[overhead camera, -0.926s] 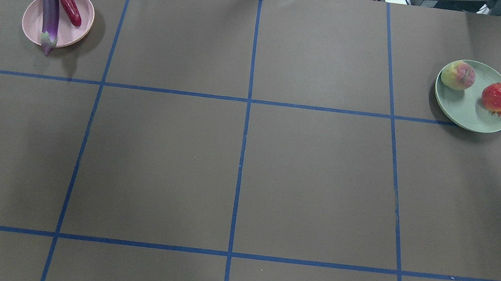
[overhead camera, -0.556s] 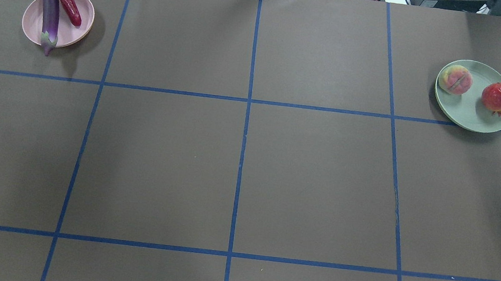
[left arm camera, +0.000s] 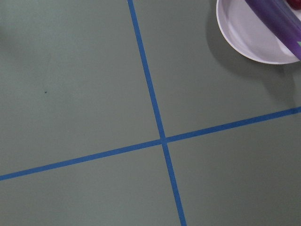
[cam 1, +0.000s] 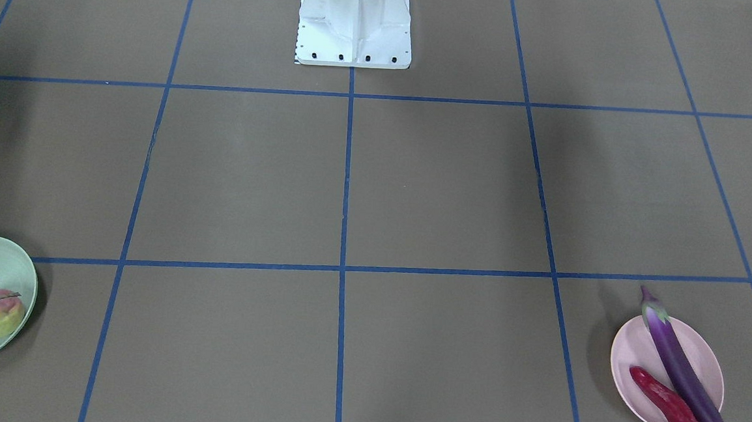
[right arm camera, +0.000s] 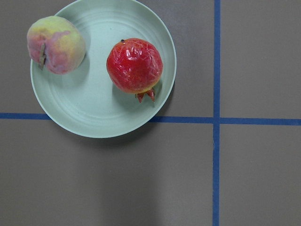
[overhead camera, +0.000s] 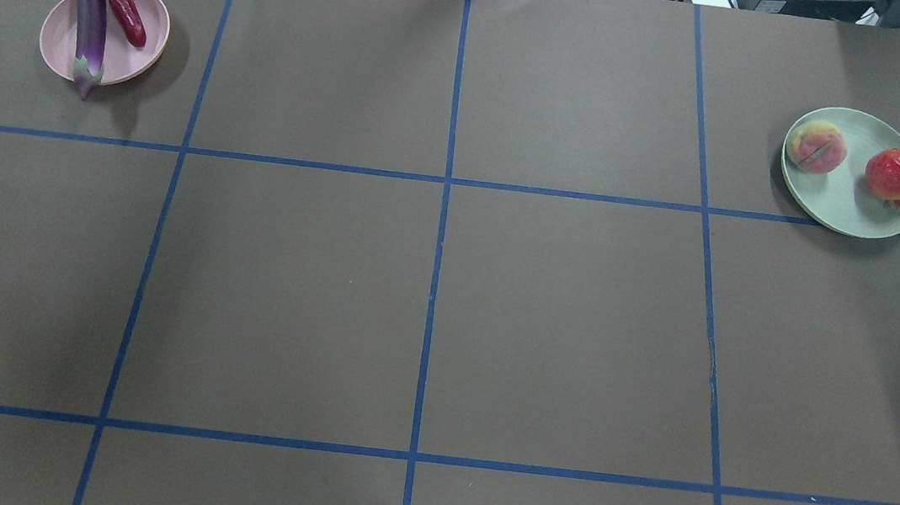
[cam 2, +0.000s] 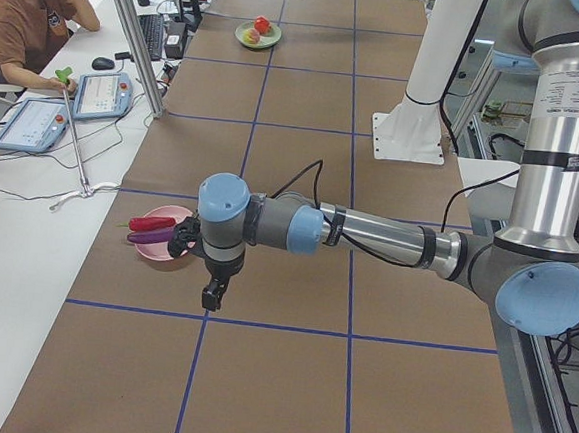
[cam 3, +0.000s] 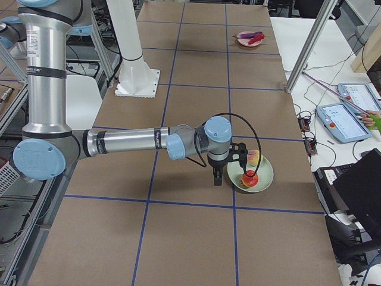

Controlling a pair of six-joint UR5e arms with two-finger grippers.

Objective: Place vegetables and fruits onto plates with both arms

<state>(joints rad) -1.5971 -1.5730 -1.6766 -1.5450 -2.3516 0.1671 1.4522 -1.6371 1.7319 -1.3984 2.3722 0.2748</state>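
1. Pink matte plate (overhead camera: 58, 45) sits in the far-left grid square of the overhead view. The purple eggplant (overhead camera: 91, 21) lies lengthwise across it, with its green-capped end hanging over the rim nearest the robot. The red chili (overhead camera: 127, 8) lies just beside the eggplant on the same plate, and its green stem pokes past the far rim.
2. The left arm (cam 2: 368, 238) reaches out high over the table in the exterior left view. The left gripper (cam 2: 212, 294) points down, just beside the pink plate on the robot's side. It holds nothing I can see. Only this side view shows it, so I cannot tell how far apart its fingers are.
3. Brown paper with a blue tape grid covers the table (overhead camera: 427, 301). The white pedestal base (cam 1: 355, 24) stands at the middle of the robot's edge.
4. The right arm (cam 3: 128, 142) stretches out in the same way in the exterior right view. The right gripper (cam 3: 218, 179) hangs just beside the robot-side rim of the other plate. Whether its fingers are spread or closed cannot be told.
5. The mint green plate (overhead camera: 841, 200) sits at the far right, with its near rim over a tape line. The peach (overhead camera: 816, 147) lies on its left part and the red pomegranate (overhead camera: 896, 174) on its right part. The two fruits are apart.
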